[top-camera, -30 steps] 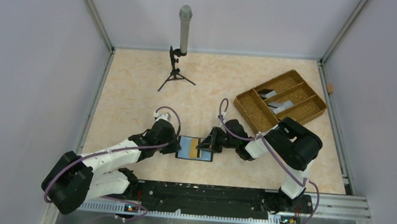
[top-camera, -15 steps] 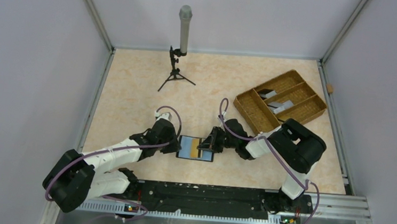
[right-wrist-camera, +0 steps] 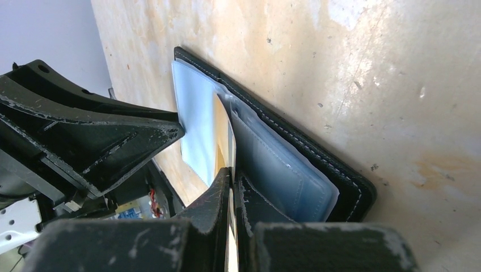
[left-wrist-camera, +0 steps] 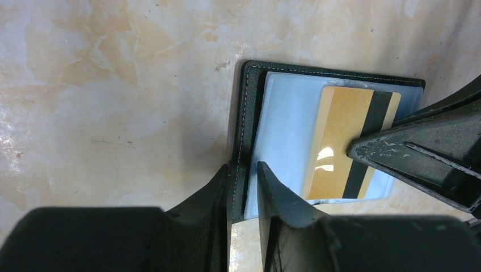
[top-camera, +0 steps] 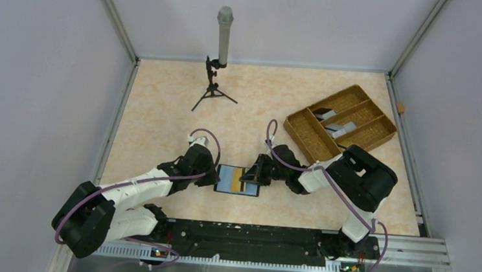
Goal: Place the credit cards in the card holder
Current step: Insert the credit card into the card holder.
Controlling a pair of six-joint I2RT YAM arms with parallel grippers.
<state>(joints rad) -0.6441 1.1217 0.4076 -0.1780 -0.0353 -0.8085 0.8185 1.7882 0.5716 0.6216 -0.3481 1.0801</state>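
The black card holder [top-camera: 237, 180] lies open on the table between the arms, its pale blue lining up. My left gripper [top-camera: 215, 177] is part open around its left edge [left-wrist-camera: 245, 141]. My right gripper [top-camera: 246, 173] is shut on a gold card with a dark stripe [left-wrist-camera: 346, 144], which sits partly inside a clear pocket. In the right wrist view the card [right-wrist-camera: 223, 136] stands edge-on between the fingers, beside the wallet's pockets [right-wrist-camera: 272, 164]. More cards [top-camera: 340, 126], pale grey and dark, lie in the brown woven tray [top-camera: 303, 132] at the back right.
A grey microphone on a small black tripod [top-camera: 217, 62] stands at the back centre. Walls close in the table on three sides. A black rail [top-camera: 250, 235] runs along the near edge.
Almost nothing has moved. The right arm's elbow has shifted slightly right; both grippers stay at the card holder.
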